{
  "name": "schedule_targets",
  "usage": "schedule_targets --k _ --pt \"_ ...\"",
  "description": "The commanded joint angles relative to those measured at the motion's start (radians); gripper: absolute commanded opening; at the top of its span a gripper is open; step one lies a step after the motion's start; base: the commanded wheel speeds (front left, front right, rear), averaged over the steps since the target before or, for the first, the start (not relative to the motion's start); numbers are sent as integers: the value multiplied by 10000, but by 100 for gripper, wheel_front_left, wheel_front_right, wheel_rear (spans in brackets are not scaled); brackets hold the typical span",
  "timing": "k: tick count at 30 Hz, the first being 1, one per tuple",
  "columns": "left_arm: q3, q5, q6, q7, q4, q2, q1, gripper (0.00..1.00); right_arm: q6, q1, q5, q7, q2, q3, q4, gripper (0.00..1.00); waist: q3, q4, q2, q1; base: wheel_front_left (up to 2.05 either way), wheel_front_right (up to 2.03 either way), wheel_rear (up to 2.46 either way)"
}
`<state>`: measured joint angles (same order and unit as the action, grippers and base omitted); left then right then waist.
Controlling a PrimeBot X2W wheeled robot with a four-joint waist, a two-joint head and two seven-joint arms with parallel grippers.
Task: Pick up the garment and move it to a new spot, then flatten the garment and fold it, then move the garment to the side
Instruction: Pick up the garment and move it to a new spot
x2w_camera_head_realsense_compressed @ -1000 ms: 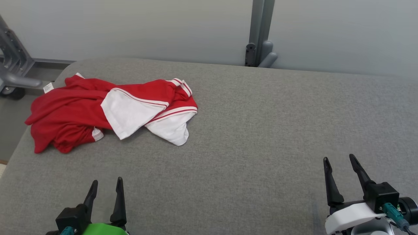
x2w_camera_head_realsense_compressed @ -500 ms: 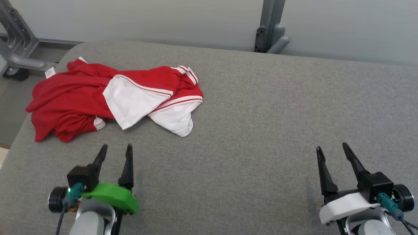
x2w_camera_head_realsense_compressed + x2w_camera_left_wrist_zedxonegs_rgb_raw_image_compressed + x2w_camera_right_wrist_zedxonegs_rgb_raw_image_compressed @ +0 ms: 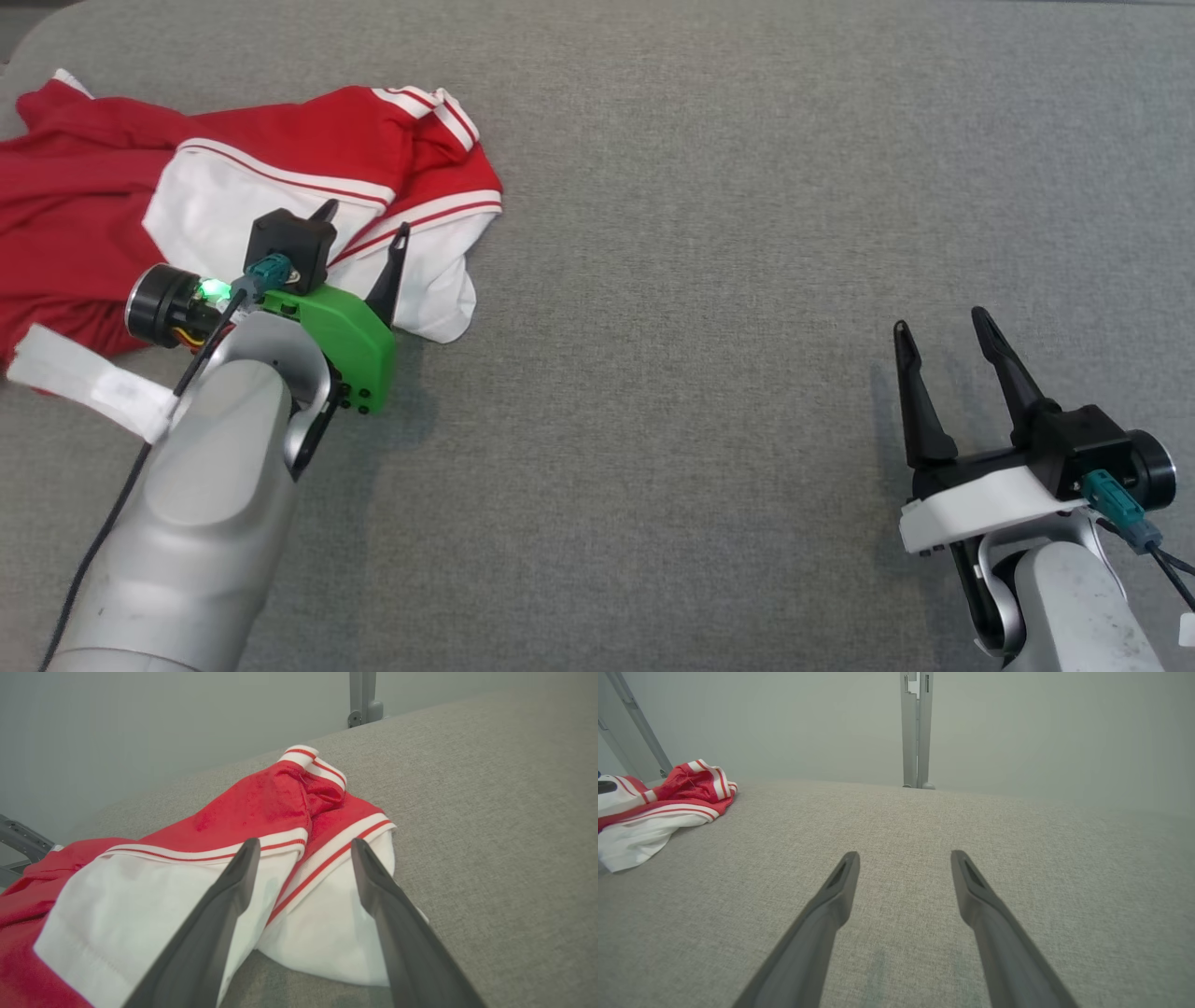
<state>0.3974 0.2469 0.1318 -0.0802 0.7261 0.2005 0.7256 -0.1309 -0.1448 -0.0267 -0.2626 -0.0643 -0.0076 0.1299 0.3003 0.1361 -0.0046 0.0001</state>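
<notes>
Garment [image 3: 84, 215], red and white, lies crumpled at the left of the grey surface [image 3: 700, 280]. Left gripper [image 3: 367, 217] is over its white part, jaws spread, gripping nothing; right gripper [image 3: 939, 320], well apart, also spread.

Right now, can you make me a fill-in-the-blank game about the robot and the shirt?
1. The garment is white and ____.
2. The left pincer is over the garment's white part, and its jaws are ____.
3. The right pincer is over the bare ____ table, far from the garment.

Missing words: red; open; grey.
</notes>
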Motion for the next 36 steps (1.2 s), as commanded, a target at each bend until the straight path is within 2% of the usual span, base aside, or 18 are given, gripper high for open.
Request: schedule_targets --k 1,7,11,12,13,14,17,25,31,35,36 --pt "215 52 -18 85 356 261 332 100 3 -135 -140 -34 11 17 32 100 754 -843 46 -1 0 0 0" --pt "1109 129 -20 316 1945 1014 1041 100 3 -227 -448 -34 83 140 139 100 721 -1322 46 -1 0 0 0" --pt "1652 308 -9 617 2827 1046 1090 100 1 -125 -558 -34 106 246 233 100 553 -1516 46 -1 0 0 0" --pt "1819 369 -6 632 2960 1047 1076 85 3 -83 -581 -34 113 268 253 100 496 -1547 46 -1 0 0 0" --pt "1925 434 2 584 3088 1053 1059 47 1 -35 -602 -34 118 278 274 100 429 -1567 46 -1 0 0 0" --pt "1998 492 2 511 3190 1063 1057 0 1 21 -613 -34 121 283 296 100 346 -1577 46 -1 0 0 0" --pt "1787 778 -36 124 3489 1100 1227 0 1 216 -604 -34 125 271 344 100 89 -1570 46 -1 0 0 0" --pt "1203 1371 -351 -1318 3349 618 1698 0 3 679 -775 -34 124 370 490 100 -831 -1390 46 -1 0 0 0" --pt "1243 1551 -277 -1685 1857 -159 2087 0 3 1060 -850 -34 125 406 545 100 -1438 -1232 46 -1 0 0 0" --pt "1336 1979 -171 -1379 167 -801 2031 0 1 1236 -1009 -34 126 433 556 100 -1698 -1276 46 -1 0 0 0" --pt "1336 1979 -171 -1379 167 -801 2031 0 1 1236 -1009 -34 126 433 556 100 -1698 -1276 46 -1 0 0 0"
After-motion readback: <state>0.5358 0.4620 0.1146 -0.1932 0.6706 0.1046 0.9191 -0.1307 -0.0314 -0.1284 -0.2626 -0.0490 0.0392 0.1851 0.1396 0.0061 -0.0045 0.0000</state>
